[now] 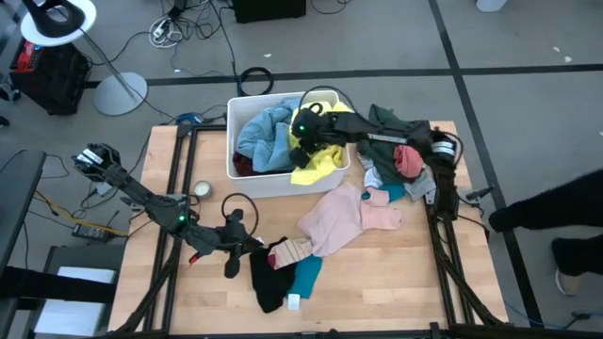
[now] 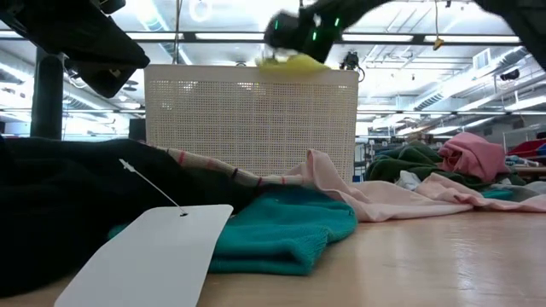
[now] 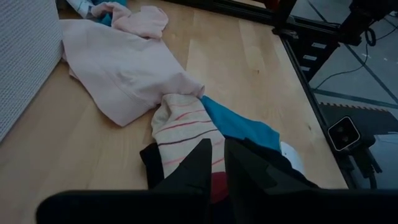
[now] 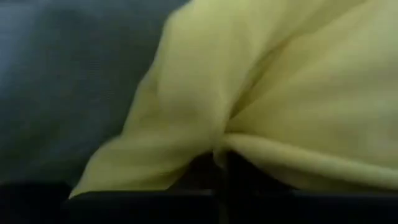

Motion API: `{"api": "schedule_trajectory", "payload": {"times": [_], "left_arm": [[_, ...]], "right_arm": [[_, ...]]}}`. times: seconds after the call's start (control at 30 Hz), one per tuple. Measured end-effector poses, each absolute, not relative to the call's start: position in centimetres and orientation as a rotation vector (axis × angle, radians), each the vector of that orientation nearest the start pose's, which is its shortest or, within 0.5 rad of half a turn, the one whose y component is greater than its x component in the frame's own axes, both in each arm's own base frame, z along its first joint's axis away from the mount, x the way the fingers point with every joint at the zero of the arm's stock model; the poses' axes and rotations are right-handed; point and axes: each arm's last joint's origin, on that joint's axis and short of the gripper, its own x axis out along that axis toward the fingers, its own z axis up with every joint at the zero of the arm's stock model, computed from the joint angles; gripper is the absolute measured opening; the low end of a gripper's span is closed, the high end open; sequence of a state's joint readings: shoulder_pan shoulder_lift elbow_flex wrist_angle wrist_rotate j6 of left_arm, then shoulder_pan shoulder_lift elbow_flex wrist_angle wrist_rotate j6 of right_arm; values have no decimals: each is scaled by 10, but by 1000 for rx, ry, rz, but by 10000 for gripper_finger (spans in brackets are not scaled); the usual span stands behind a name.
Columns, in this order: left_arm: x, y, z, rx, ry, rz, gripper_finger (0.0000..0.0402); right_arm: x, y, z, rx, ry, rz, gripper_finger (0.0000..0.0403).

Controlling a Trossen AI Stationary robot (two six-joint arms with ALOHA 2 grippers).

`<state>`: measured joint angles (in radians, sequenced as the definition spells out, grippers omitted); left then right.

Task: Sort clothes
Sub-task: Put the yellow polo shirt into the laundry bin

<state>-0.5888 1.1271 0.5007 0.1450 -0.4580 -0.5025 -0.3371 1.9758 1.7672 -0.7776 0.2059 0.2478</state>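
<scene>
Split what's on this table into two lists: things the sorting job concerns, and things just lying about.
Job:
yellow garment, held by the shut right pincer over the bin
pink garment
teal garment
black garment
striped garment
white bin

Lying about:
white tag
floor cables

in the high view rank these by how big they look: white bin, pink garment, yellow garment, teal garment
1. white bin
2. pink garment
3. yellow garment, draped over the bin's rim and partly hidden by the right gripper
4. teal garment, partly covered, so its true size is unsure
</scene>
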Motion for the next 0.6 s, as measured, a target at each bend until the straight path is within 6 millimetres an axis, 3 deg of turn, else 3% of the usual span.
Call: {"api": "schedule_trajectory", "payload": {"times": [0.13,0.3,0.43,0.6], "left_arm": [[193,-113,203,-253,437,-20,48],[193,-113,203,-250,441,-19,48],[193,-113,203,-250,441,-19,48],[193,-113,203,-250,441,-19,48]], "right_arm": [[409,-165,239,417,1017,-556,6],[415,-173,209,482,1090,-529,16],[415,-173,208,494,1090,-507,40],[407,-168,233,494,1044,-493,73]]}}
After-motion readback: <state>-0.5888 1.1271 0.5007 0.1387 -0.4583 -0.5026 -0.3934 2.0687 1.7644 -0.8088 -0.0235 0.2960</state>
